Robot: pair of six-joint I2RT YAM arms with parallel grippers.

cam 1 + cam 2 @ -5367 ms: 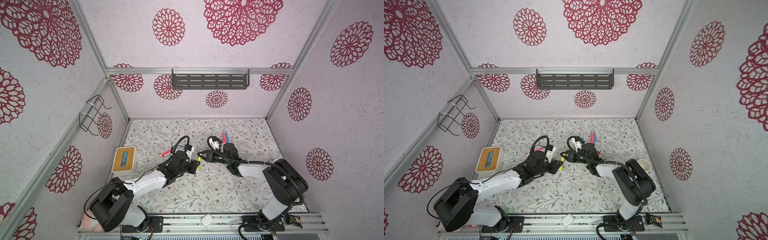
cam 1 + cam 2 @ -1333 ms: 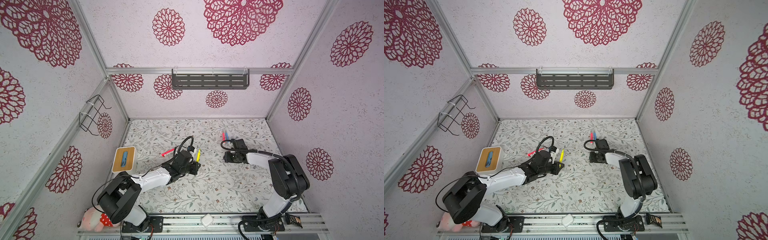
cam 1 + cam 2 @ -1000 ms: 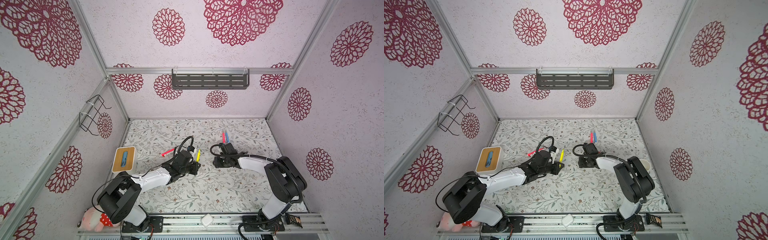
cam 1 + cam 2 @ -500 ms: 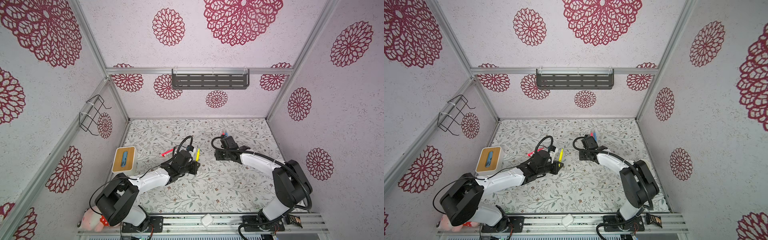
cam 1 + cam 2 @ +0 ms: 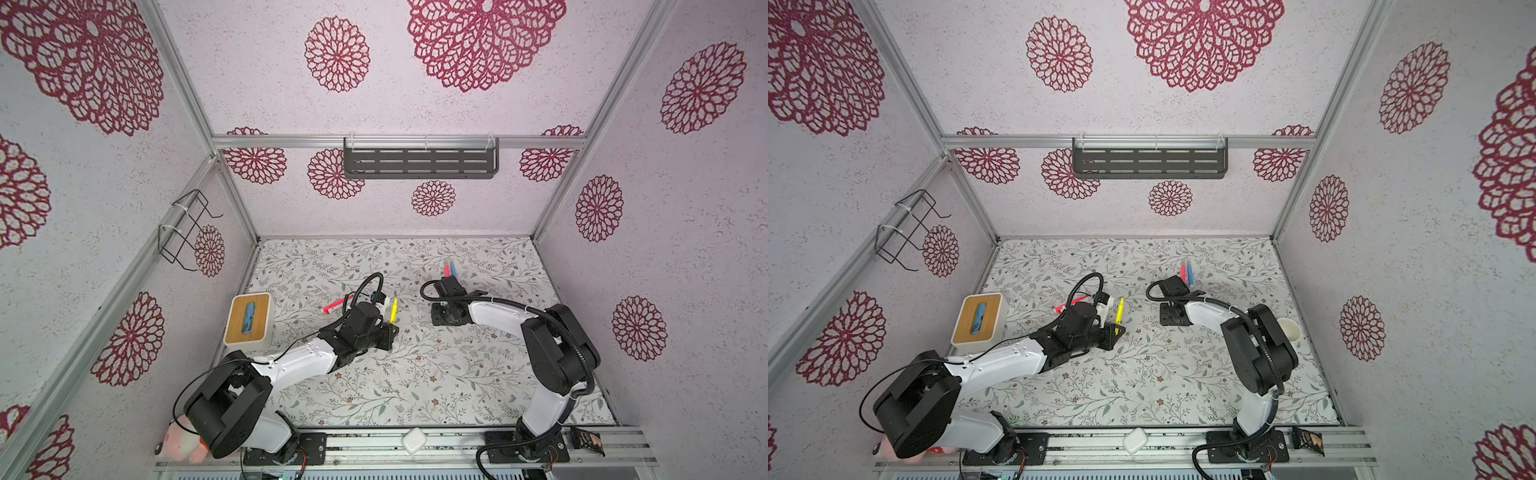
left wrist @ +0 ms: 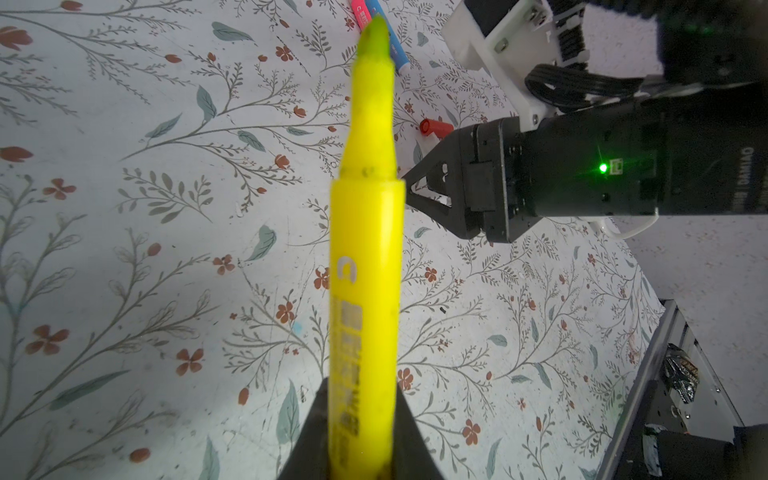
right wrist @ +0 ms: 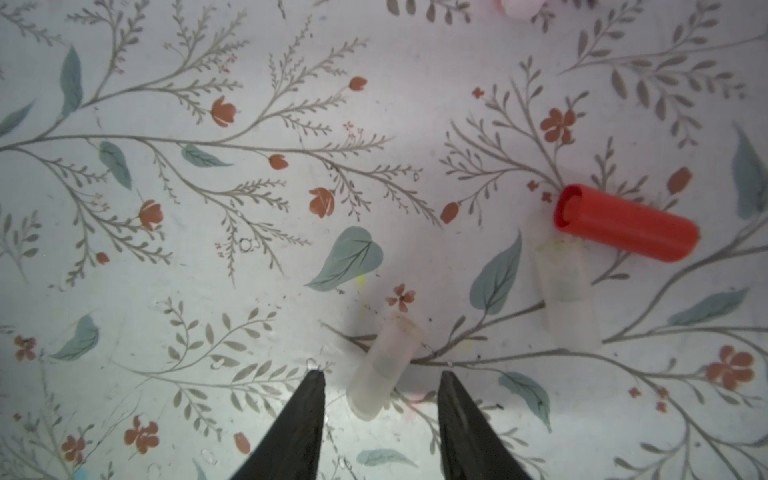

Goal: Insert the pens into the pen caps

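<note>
Top views: pink pen (image 5: 332, 308) lies loose on the mat (image 5: 415, 382). Left gripper (image 5: 388, 332): jaws clamped on the tail of the yellow pen (image 5: 393, 309), nib free, likely presented for capping. Right gripper (image 5: 441, 321): jaws part open, gripping nothing. Right wrist view: they straddle a flat-lying pale cap (image 7: 384, 368), evidently lining up its pickup. Second pale cap (image 7: 567, 295) and red cap (image 7: 627, 222) lie beside it. Red pen (image 5: 447, 269) and blue pen (image 5: 454, 271) wait behind.

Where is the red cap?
In the right wrist view, the small red tubular plastic cap lies on the floral mat beside a pale translucent cap, just ahead of the open right gripper.
</note>
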